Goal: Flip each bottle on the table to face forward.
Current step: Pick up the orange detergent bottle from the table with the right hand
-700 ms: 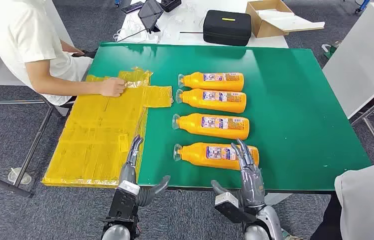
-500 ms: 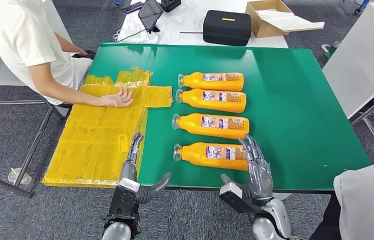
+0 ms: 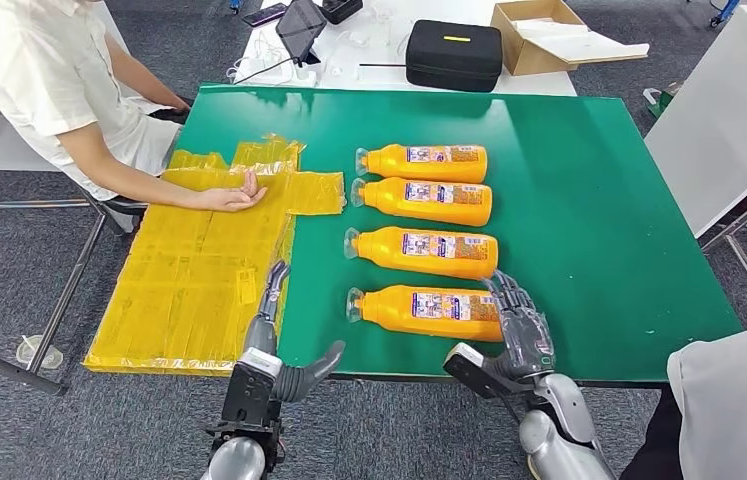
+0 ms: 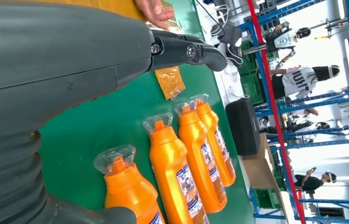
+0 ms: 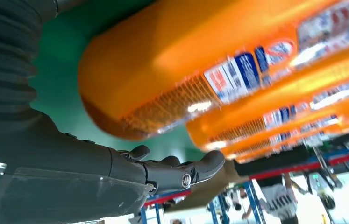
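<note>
Yellow plastic sheets are spread over the left edge of the green table, with a seated person's hand laid on them. A black case, an open cardboard box and a tablet are seen on the white table behind.

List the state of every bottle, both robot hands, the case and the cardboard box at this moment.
Four orange bottles: lying on their sides in a column, caps on, labels up.
Nearest bottle: lying flat, base beside the right hand.
Right hand: open, holding nothing.
Left hand: open, at the table edge.
Black case: closed.
Cardboard box: flaps open.
</note>
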`<state>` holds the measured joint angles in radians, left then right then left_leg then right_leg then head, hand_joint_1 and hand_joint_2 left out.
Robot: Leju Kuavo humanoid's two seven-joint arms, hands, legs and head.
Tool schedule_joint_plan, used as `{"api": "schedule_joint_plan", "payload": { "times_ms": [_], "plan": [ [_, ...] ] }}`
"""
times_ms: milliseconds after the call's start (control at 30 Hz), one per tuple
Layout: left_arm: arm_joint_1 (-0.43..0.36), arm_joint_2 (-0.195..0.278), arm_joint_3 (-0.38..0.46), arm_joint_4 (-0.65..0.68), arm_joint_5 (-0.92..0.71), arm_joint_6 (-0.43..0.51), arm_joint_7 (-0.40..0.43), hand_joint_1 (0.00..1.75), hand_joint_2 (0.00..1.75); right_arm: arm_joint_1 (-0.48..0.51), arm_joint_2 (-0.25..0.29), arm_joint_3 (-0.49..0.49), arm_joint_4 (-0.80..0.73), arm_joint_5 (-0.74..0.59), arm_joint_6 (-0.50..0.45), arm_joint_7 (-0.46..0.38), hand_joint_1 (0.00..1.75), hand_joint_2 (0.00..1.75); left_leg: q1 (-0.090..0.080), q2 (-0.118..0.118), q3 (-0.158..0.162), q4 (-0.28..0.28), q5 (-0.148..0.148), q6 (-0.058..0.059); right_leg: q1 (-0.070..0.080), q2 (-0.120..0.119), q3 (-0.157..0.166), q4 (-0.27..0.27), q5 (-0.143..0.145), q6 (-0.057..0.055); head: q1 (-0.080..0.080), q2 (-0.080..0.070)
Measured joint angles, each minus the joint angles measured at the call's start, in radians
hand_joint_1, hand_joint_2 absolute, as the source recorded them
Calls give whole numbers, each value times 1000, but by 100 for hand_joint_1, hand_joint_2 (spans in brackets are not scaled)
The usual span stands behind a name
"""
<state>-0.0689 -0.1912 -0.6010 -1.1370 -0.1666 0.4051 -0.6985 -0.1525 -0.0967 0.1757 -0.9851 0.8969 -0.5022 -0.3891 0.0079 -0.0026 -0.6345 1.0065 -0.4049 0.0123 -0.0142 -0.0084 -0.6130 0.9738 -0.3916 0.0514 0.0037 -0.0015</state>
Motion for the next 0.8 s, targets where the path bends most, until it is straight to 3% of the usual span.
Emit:
{"api": "schedule_joint_plan", "payload": {
  "times_ms": [800],
  "plan": [
    [-24,-6,-16,14,3,-17,0,0,175,-144,-10,75,190,44,108,42,0,175,0,4,3,0,0,0,0,3,1,0,2,-2,0,0]
  ]
}}
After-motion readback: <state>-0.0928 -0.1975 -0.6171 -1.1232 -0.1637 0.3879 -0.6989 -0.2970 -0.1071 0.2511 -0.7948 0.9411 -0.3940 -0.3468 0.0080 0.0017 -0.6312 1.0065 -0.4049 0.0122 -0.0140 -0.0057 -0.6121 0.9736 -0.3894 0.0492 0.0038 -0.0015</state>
